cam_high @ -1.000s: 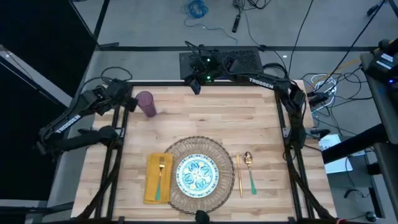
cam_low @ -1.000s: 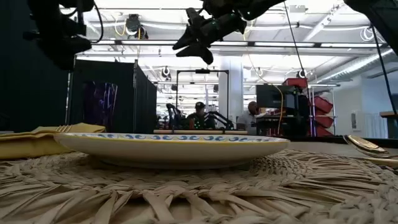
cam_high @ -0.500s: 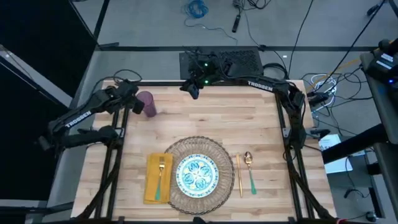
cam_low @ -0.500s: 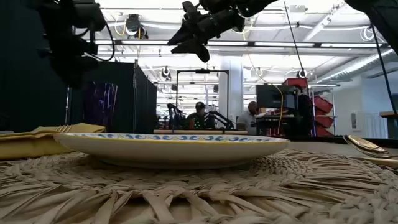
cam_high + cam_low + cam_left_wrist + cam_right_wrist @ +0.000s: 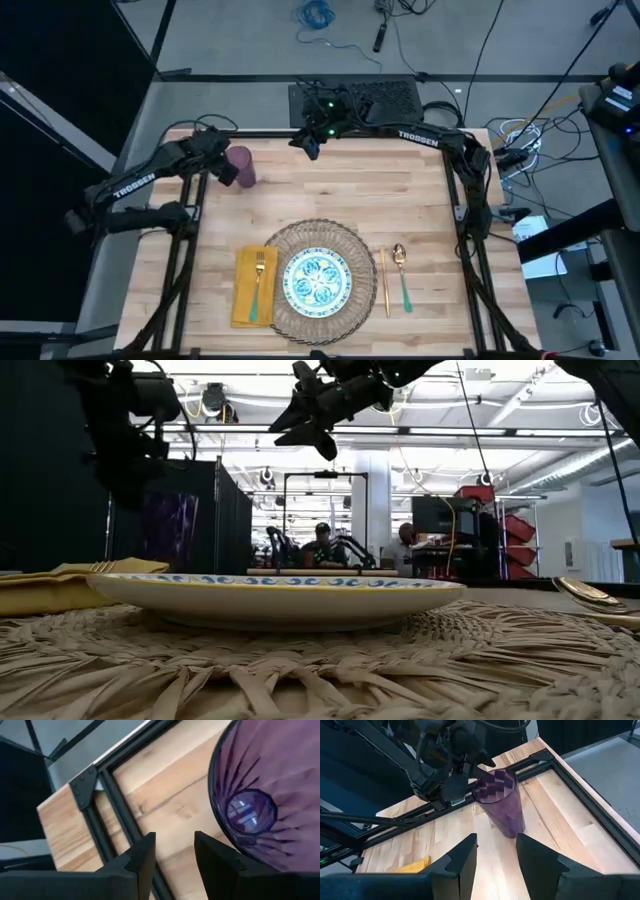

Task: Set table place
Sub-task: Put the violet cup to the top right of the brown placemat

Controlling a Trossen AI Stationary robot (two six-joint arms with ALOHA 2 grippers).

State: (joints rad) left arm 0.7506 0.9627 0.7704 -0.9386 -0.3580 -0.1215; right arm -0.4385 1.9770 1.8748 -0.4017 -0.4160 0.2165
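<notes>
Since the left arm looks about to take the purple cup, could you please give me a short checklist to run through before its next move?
1. Left claw open: ok, fingers apart in the left wrist view.
2. Left claw at the purple cup: ok, beside its rim; not yet around it.
3. Cup upright on the table: ok, as the right wrist view shows.
4. Right claw clear of the cup: ok, hovering open at the far edge.
5. Free spot near the plate for the cup: ok, bare wood beyond the wicker mat.
6. Cup empty: ok, bottom visible in the left wrist view.
</notes>
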